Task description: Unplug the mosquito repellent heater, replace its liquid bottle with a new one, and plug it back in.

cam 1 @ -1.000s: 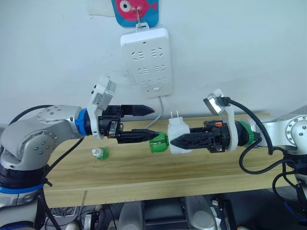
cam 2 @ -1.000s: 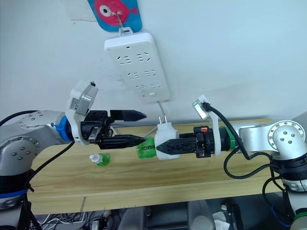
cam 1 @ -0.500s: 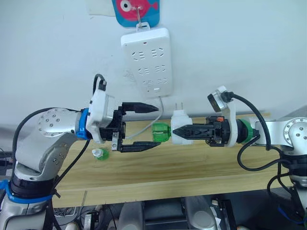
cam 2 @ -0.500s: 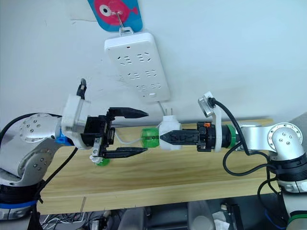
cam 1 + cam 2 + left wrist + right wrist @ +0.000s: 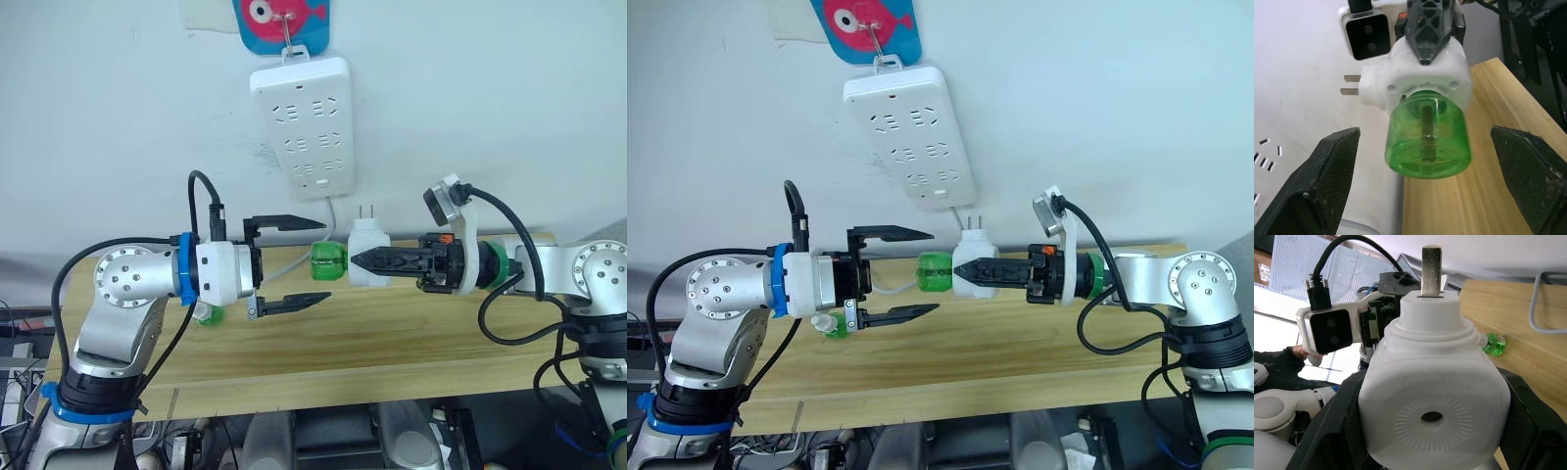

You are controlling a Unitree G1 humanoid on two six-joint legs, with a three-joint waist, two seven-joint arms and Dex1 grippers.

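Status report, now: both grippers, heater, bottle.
Right gripper shut on small white plastic plug-in heater, unplugged, prongs up. Left gripper open, straddling translucent green bottle in heater. Capped green spare bottle on wooden table. Nothing blocking.

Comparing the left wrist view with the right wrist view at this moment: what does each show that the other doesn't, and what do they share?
Left wrist view alone: the liquid bottle with its dark wick, screwed into the heater, between the open left gripper's fingers, not touching them.
Right wrist view alone: the heater's round vent hole and the capped new one standing on the wooden table.
Both: the mosquito repellent heater, held by the right gripper, prongs bare.
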